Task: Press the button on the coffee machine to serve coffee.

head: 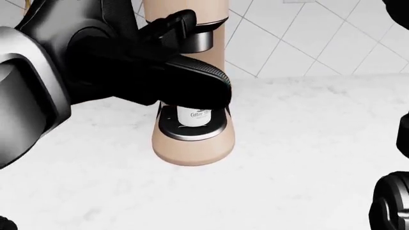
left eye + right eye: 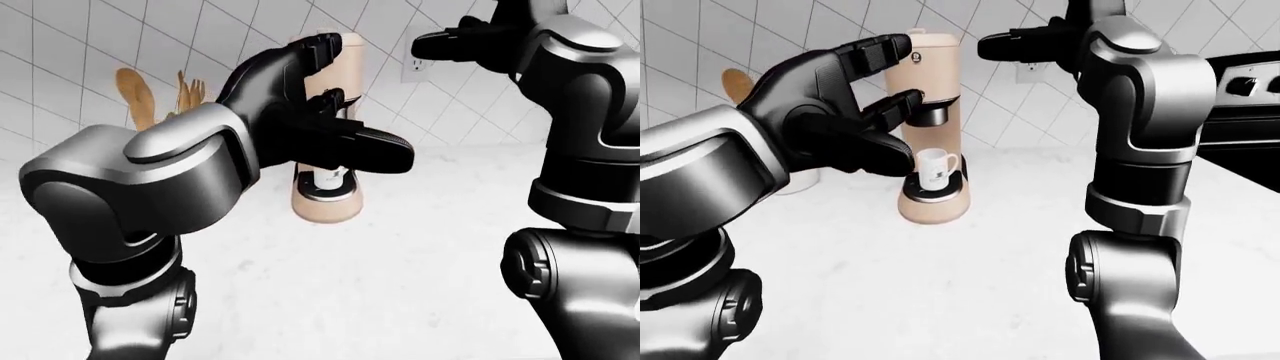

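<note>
The beige coffee machine (image 2: pixel 938 120) stands on the white counter (image 2: pixel 970 285) against the tiled wall. Its round button (image 2: pixel 916 55) is on the upper face near the top. A white mug (image 2: pixel 933 169) sits on its drip tray under the spout. My left hand (image 2: pixel 896 78) is open, fingers spread, just left of the machine and partly covering it; one fingertip (image 2: pixel 892 49) lies close beside the button. My right hand (image 2: pixel 992 46) is raised high to the right of the machine's top, fingers stretched toward it, holding nothing.
Wooden utensils (image 2: pixel 135 94) stand in a white holder (image 2: pixel 800 180) left of the machine. A wall outlet (image 2: pixel 415 66) is behind my right hand. A black stove (image 2: pixel 1240 90) is at the right edge. My right forearm (image 2: pixel 1140 150) rises in the middle right.
</note>
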